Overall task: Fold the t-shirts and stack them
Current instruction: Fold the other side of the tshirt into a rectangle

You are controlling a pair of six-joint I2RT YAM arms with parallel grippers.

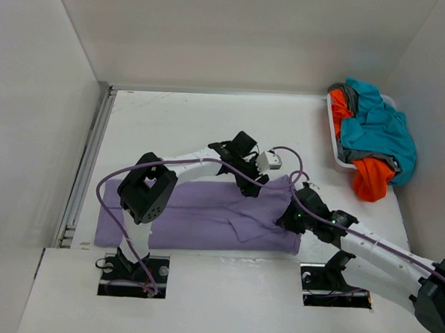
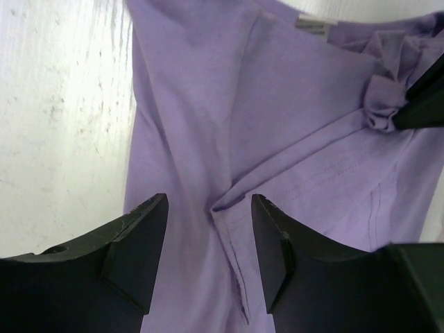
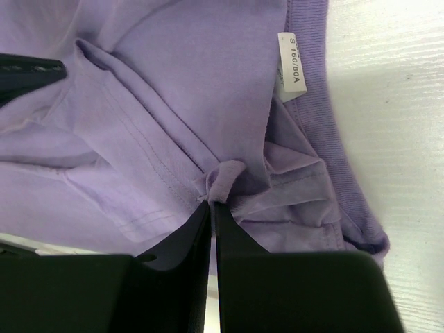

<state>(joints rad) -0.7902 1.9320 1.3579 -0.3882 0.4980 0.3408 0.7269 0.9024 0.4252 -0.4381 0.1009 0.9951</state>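
While the right gripper (image 3: 210,202) pinches the bunched lavender shirt (image 3: 173,69), the left gripper (image 2: 209,202) gapes.

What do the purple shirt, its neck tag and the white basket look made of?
Lavender shirt: soft matte knit, likely cotton jersey; stitched hems, ribbed collar, bunches where the right tool pinches it. Neck tag: thin white woven or printed fabric, can't tell which. Basket: probably rigid white plastic, going by its straight thin rim; too small for detail.
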